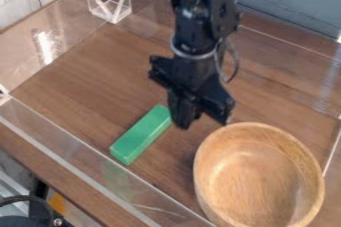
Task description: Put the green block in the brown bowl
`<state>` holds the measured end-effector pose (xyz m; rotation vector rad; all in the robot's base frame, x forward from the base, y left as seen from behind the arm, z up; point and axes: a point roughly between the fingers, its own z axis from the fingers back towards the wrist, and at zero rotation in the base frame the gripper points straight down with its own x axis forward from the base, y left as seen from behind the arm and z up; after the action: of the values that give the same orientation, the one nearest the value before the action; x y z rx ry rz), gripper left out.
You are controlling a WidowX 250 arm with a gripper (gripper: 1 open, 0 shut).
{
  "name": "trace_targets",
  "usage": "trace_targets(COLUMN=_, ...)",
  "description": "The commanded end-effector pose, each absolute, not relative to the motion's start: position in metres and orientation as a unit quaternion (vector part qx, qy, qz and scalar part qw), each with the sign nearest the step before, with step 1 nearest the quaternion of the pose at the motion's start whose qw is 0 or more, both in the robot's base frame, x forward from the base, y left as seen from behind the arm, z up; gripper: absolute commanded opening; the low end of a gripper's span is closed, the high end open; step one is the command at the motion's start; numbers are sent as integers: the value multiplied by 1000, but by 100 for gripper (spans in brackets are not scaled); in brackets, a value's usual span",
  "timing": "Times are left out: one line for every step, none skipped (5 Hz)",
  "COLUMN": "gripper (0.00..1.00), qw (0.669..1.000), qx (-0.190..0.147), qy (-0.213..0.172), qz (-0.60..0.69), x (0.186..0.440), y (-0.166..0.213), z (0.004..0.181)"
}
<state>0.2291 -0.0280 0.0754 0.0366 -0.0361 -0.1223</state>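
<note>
The green block (140, 134) lies flat on the wooden table, pointing diagonally, left of the brown bowl (260, 176). My gripper (189, 119) hangs pointing straight down just right of the block's upper end, between block and bowl. Its fingers are shut together with nothing between them, and the block is not held. The bowl sits at the front right with nothing inside.
A clear plastic box (112, 6) stands at the back left. A low transparent wall (54, 141) runs along the table's front-left edge. The dark arm (200, 12) reaches in from the top.
</note>
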Motion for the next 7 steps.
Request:
trace_targets(gripper=0, qw=997, qx=16, qy=-44, qz=-61, x=245, y=-21, z=97)
trace_targets(gripper=0, qw=997, qx=18, qy=-47, qz=-56, x=254, y=-11, z=104)
trace_targets(gripper=100, qw=997, qx=26, qy=-54, qz=-52, x=255, y=2, z=108)
trace_targets(gripper=100, qw=997, qx=36, qy=-56, qz=-50, x=252, y=13, z=103)
trace_targets(gripper=100, qw=996, qx=43, qy=-54, qz=-51, x=249, y=19, z=95)
trace_targets(gripper=100, qw=996, qx=48, qy=-48, qz=-53, x=244, y=25, z=84)
trace_targets(gripper=100, qw=996, qx=50, qy=-42, qz=-53, x=242, y=28, z=74)
